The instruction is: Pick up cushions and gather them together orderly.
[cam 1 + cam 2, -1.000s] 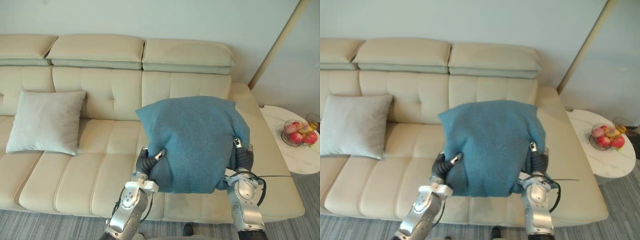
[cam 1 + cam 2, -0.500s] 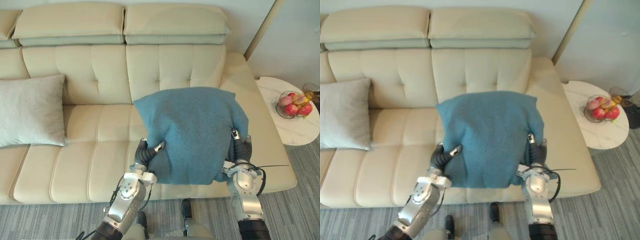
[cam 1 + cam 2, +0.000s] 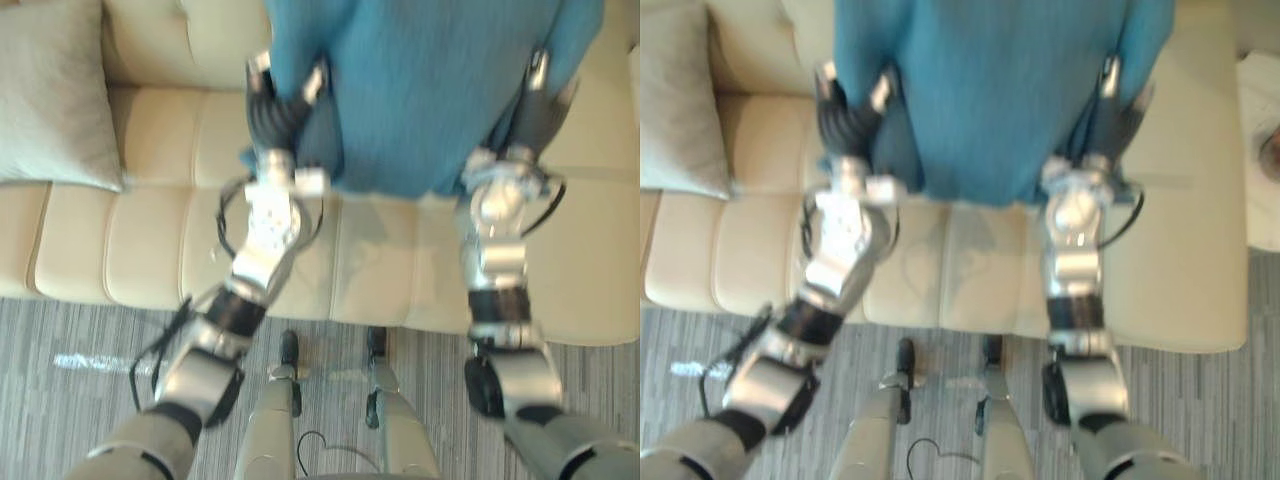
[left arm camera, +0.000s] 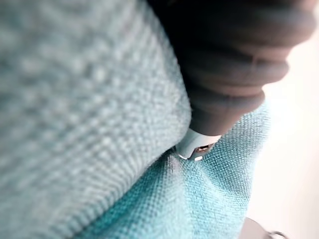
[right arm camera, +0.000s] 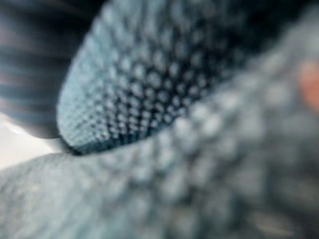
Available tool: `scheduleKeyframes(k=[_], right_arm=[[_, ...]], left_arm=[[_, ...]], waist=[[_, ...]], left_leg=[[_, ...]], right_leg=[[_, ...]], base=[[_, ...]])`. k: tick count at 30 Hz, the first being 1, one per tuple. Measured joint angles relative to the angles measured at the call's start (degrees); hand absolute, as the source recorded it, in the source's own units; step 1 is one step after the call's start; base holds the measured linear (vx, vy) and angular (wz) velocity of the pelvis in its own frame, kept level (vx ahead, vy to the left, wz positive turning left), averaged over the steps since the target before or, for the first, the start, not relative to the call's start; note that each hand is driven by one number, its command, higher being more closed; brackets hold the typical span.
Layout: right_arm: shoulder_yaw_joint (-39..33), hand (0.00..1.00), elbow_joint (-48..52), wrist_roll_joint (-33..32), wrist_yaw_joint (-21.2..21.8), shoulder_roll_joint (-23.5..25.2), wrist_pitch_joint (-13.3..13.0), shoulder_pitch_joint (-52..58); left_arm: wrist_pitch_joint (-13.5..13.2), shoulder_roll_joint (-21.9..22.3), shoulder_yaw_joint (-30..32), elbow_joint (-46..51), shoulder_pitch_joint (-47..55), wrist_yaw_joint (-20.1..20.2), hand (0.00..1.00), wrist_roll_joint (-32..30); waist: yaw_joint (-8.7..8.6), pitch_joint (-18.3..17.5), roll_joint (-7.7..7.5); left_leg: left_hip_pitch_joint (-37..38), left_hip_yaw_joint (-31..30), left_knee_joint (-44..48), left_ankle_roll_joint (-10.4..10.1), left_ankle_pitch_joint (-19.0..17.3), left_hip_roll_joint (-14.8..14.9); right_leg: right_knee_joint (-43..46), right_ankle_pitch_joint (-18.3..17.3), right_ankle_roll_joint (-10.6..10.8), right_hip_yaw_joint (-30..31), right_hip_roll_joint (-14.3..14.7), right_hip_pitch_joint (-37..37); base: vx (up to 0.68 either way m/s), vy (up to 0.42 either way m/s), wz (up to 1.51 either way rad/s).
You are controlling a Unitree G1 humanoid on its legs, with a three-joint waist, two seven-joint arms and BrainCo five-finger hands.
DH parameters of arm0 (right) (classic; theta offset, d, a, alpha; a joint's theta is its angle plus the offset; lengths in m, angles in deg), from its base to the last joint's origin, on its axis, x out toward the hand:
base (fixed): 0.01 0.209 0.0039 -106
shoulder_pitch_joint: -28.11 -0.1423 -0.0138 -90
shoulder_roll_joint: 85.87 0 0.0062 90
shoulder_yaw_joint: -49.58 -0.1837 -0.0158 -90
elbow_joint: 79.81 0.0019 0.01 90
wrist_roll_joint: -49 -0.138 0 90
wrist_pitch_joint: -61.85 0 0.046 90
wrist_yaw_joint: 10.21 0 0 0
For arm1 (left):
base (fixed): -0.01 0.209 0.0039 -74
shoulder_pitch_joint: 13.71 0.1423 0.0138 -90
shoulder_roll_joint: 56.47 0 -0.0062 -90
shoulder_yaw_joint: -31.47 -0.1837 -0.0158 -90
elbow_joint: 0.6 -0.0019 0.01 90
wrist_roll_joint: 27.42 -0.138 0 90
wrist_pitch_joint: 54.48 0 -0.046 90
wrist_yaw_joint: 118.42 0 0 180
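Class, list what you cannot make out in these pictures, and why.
Blue cushion: its top is cut off by the eye views' upper edge.
Grey cushion: cut off by the upper left corner.
Sofa: back partly hidden behind the blue cushion.
Side table: cut off by the right edge, right eye view.

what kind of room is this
Most likely a home living room. There is a long cream sofa with a pale grey cushion sitting on it, and grey striped carpet in front. The blue cushion is gripped between the left hand and the right hand.
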Motion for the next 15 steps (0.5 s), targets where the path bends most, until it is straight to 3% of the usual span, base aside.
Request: scheduleKeyframes(k=[4,7,11,15], right_arm=[[-0.8,0.00,-11.7,-1.8,-1.5,-2.0,0.6,-11.8],[-0.6,0.00,-20.4,-12.3,0.3,-2.4,1.2,-16.7],[3.0,0.00,-28.0,-27.5,4.5,-3.4,3.1,-19.6],[8.8,0.00,-32.0,-32.1,6.3,-3.8,3.3,-20.2]], left_arm=[[0.0,0.0,4.5,-15.2,-14.4,-1.1,0.00,0.3],[0.2,0.1,7.9,-24.5,-20.1,-0.6,0.00,3.9],[1.7,0.2,10.6,-32.0,-21.3,5.4,0.00,10.4],[3.1,0.9,10.7,-35.2,-19.5,9.0,0.00,11.6]], waist=[[-0.37,2.1,0.27],[-0.51,2.4,0.46],[-0.67,2.6,0.61],[-0.99,4.6,0.65]], left_leg=[[-6.2,-1.3,-1.1,-0.4,2.2,0.2],[-9.7,-1.7,-1.2,-0.6,2.7,0.2],[-13.7,-2.0,-1.6,-0.8,3.0,0.4],[-15.0,-1.7,-2.0,-0.9,3.0,0.5]], right_leg=[[-0.1,1.0,-0.1,-1.4,0.1,-5.9],[0.0,1.3,0.0,-1.9,0.1,-9.1],[0.0,1.5,0.2,-2.7,0.2,-13.2],[0.0,1.5,0.2,-2.9,0.2,-14.6]], base=[[-0.08,0.000,0.21],[-0.05,0.012,0.12],[-0.02,0.017,0.07],[0.00,0.009,0.00]])
